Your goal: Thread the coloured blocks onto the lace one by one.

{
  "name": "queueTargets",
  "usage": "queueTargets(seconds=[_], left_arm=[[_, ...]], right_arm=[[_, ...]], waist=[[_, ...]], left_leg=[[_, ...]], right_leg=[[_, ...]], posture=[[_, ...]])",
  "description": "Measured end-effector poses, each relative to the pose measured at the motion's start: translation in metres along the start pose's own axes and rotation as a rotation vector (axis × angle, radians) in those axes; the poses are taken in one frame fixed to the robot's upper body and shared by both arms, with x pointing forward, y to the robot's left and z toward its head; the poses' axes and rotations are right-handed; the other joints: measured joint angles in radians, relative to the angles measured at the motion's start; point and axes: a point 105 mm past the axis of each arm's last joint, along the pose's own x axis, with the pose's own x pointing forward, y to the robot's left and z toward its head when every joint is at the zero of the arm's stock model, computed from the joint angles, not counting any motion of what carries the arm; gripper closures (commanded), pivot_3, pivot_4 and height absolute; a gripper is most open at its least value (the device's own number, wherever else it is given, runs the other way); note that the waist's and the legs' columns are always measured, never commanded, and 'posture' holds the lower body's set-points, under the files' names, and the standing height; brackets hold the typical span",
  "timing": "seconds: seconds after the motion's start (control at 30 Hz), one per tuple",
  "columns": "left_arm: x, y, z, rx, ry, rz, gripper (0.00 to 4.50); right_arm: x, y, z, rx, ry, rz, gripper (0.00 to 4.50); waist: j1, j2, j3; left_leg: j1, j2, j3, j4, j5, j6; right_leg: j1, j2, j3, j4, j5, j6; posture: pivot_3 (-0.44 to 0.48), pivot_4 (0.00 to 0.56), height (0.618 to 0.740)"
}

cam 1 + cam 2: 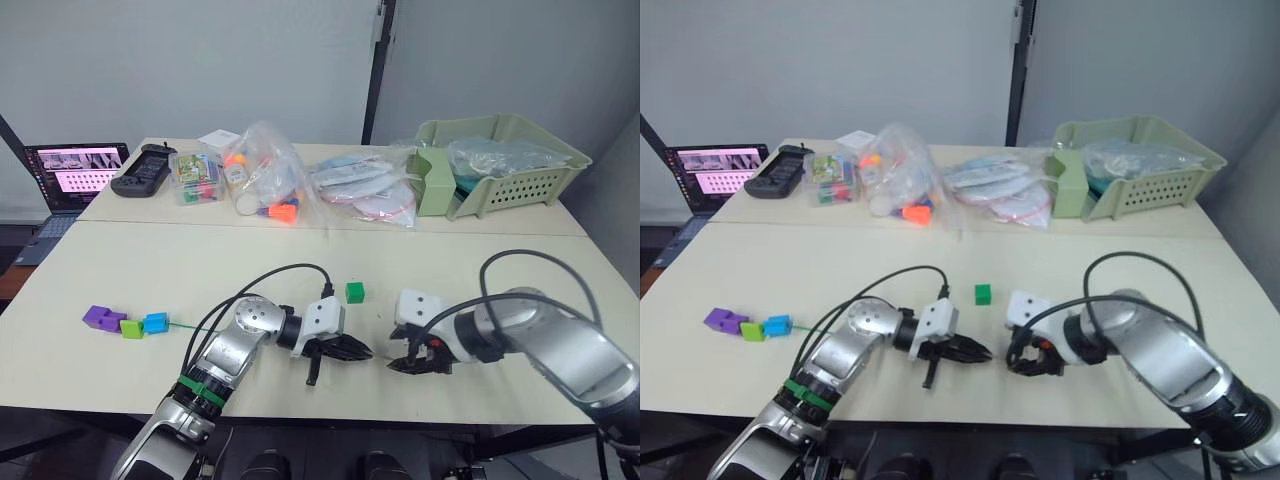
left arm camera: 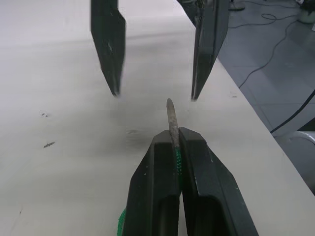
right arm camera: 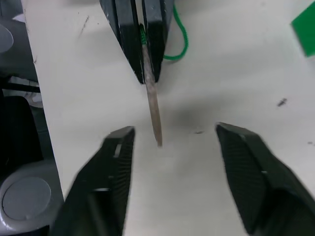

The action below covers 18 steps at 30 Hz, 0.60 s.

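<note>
Left eye view: cream table (image 1: 150, 270) against grey wall, laptop (image 1: 75, 175) at far left corner, green basket (image 1: 500, 165) at far right. My left gripper (image 2: 174, 147) clamped tight on lace (image 2: 172, 123), stiff tip poking out toward my right gripper (image 3: 174, 142), whose fingers spread wide either side of tip, holding nothing. Dark green block (image 1: 355, 292) just beyond both grippers; two purple blocks (image 1: 103, 318), lime block (image 1: 132, 328), blue block (image 1: 155, 322) clustered well off to my left.
</note>
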Motion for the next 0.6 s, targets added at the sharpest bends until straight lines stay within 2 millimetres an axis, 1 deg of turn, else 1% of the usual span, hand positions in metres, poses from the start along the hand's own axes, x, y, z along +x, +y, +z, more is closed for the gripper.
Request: queueTargets(seconds=[0.03, 0.07, 0.17, 0.23, 0.27, 0.3, 0.4, 0.47, 0.53, 0.6], left_arm=[[-0.003, 0.001, 0.000, 0.000, 0.003, 0.009, 4.50], [-0.006, 0.003, -0.001, 0.000, 0.006, 0.021, 4.50], [-0.017, 0.006, -0.004, -0.008, 0.022, 0.056, 4.50], [-0.029, 0.005, -0.010, -0.033, 0.027, 0.091, 4.50], [-0.036, 0.004, -0.016, -0.057, 0.036, 0.109, 4.50], [-0.039, 0.003, -0.018, -0.069, 0.039, 0.116, 4.50], [-0.045, 0.001, -0.020, -0.078, 0.049, 0.138, 4.50], [-0.051, 0.000, -0.020, -0.082, 0.053, 0.161, 4.50], [-0.051, -0.002, -0.020, -0.082, 0.048, 0.173, 4.50], [-0.048, -0.003, -0.018, -0.081, 0.039, 0.180, 4.50]], right_arm=[[-0.004, -0.004, 0.004, -0.008, -0.023, -0.019, 0.08], [-0.008, -0.008, 0.008, -0.011, -0.050, -0.037, 0.03], [-0.011, -0.015, 0.013, -0.014, -0.105, -0.061, 0.03], [-0.008, -0.023, 0.019, -0.014, -0.171, -0.095, 0.03], [-0.004, -0.029, 0.020, -0.001, -0.211, -0.120, 0.03], [-0.003, -0.031, 0.020, 0.004, -0.220, -0.128, 0.03], [0.002, -0.038, 0.017, -0.034, -0.207, -0.162, 0.03], [0.014, -0.042, 0.015, -0.078, -0.184, -0.160, 0.03], [0.027, -0.049, 0.014, -0.105, -0.157, -0.156, 0.03], [0.033, -0.059, 0.017, -0.115, -0.153, -0.174, 0.03]], waist=[[0.000, 0.000, 0.000], [0.000, 0.000, 0.000], [-0.001, 0.000, 0.000], [-0.005, 0.000, 0.000], [-0.006, 0.000, 0.000], [-0.004, 0.000, 0.000], [0.004, 0.000, 0.000], [0.001, 0.000, 0.000], [-0.002, 0.000, 0.000], [-0.003, 0.000, 0.000]], left_leg=[[0.000, 0.000, 0.000, 0.000, 0.000, 0.000], [0.000, 0.000, -0.001, 0.000, 0.000, 0.000], [0.000, 0.000, -0.001, 0.000, 0.000, 0.000], [0.001, 0.001, 0.000, -0.001, 0.000, 0.000], [0.001, 0.000, -0.001, -0.001, 0.000, 0.000], [0.001, 0.000, -0.001, -0.001, 0.000, 0.000], [0.000, -0.001, 0.000, 0.000, 0.000, 0.000], [0.000, 0.000, 0.001, 0.000, 0.000, 0.000], [0.001, 0.000, 0.002, 0.000, 0.000, 0.000], [0.000, 0.000, 0.003, -0.001, 0.000, 0.000]], right_leg=[[0.000, 0.000, 0.000, 0.000, 0.000, 0.000], [0.000, 0.000, 0.000, 0.000, 0.000, 0.000], [0.000, 0.000, 0.000, 0.000, 0.000, 0.000], [0.000, 0.000, 0.000, 0.000, 0.000, 0.000], [0.000, 0.000, 0.000, 0.001, 0.000, 0.000], [0.000, 0.000, 0.000, 0.001, 0.000, 0.000], [0.000, -0.001, 0.000, 0.001, 0.000, 0.000], [0.000, -0.001, 0.000, 0.000, 0.000, 0.001], [0.000, -0.001, 0.000, 0.000, 0.000, 0.001], [-0.001, 0.000, 0.000, 0.000, 0.000, 0.000]], posture=[[0.000, 0.150, 0.734], [0.000, 0.150, 0.734], [0.000, 0.150, 0.734], [0.000, 0.150, 0.734], [0.000, 0.150, 0.734], [0.000, 0.150, 0.734], [0.000, 0.150, 0.734], [0.000, 0.150, 0.734], [0.000, 0.150, 0.734], [0.000, 0.150, 0.734]])
